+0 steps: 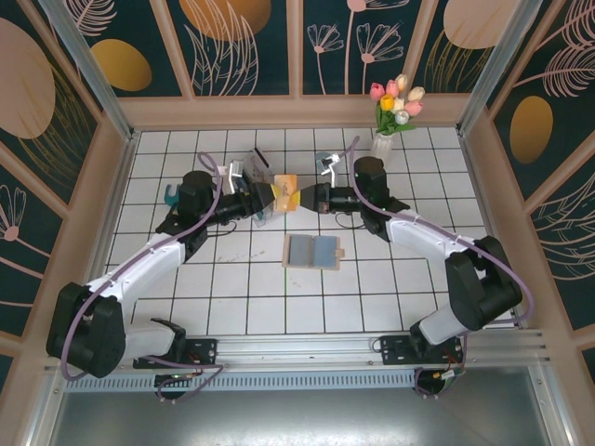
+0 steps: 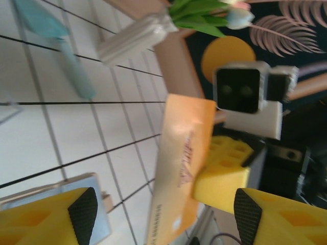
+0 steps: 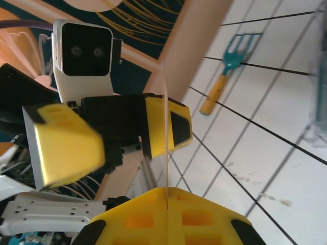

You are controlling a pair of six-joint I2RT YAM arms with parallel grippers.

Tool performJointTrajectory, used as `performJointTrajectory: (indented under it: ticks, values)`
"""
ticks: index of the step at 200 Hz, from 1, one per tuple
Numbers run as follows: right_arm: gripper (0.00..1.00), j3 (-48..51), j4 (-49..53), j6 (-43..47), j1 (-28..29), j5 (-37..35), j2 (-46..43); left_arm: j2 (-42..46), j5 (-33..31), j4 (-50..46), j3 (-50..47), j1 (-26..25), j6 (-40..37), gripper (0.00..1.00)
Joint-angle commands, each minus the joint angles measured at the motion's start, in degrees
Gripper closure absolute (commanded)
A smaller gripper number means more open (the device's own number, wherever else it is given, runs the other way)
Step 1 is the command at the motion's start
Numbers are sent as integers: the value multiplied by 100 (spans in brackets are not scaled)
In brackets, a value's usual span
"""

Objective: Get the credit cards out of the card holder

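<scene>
The table (image 1: 232,297) is covered with white square tiles with dark joints. At the far right stands a white ribbed vase (image 1: 383,146) holding tulips (image 1: 398,98) in pink, yellow and white. A pale teal tool (image 2: 71,61) lies near the vase, too blurred to name. On the left side a small fork (image 3: 223,79) with a teal head and an orange handle lies flat on the tiles. A clear acrylic rack (image 1: 249,170) stands in the far middle part. The walls (image 1: 242,42) are dark teal panels with drawn leaves, golden ovals and wooden frames. A metal rail (image 1: 307,351) runs along the near edge.
</scene>
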State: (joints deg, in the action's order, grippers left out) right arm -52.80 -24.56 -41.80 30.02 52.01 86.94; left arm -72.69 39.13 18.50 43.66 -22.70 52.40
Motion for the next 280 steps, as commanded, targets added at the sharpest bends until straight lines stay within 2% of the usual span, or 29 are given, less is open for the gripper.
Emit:
performJointTrajectory:
  ticks: [1,23,37,54,83,125,139,147,161,176,183,198,221,237,280]
  values:
    - [100,-311,-872,-420,64,426,133,193,570,876,-94,46,194,30]
    - [100,-371,-938,-474,100,611,227,207,535,1003,-96,98,273,39]
    - [100,-319,-1090,-531,100,755,215,223,386,1067,-123,169,321,49]
    - [100,-282,-1171,-460,180,927,137,282,338,1456,-298,274,520,54]
    - [100,-250,-1012,-368,258,955,27,246,496,1864,-350,299,828,66]
    - [100,-213,-1261,-488,355,898,121,643,258,2191,-722,296,981,87]
    - [94,-179,-1325,-639,365,682,122,792,131,2140,-762,296,1022,97]
    - [85,-102,-1519,-822,384,550,97,887,22,2132,-792,299,1060,100]
    - [63,53,-1792,-1117,467,102,-2,1028,-286,2190,-877,297,1216,100]
    - [52,107,-1870,-1317,688,-441,-77,1143,-658,2286,-1000,291,1368,100]
    - [50,111,-1901,-1398,823,-701,-104,1172,-829,2311,-1049,294,1448,100]
    - [49,172,-2158,-1814,1084,-1373,-76,1161,-1087,2360,-1126,292,1611,100]
    - [54,285,-3199,-2460,1381,-1880,127,1151,-1330,2426,-1232,292,1809,100]
    - [59,335,-3324,-2619,1482,-2282,163,1173,-1436,2465,-1305,297,1913,100]
    - [68,477,-3604,-2798,1507,-2558,230,1274,-1552,2483,-1377,288,2042,100]
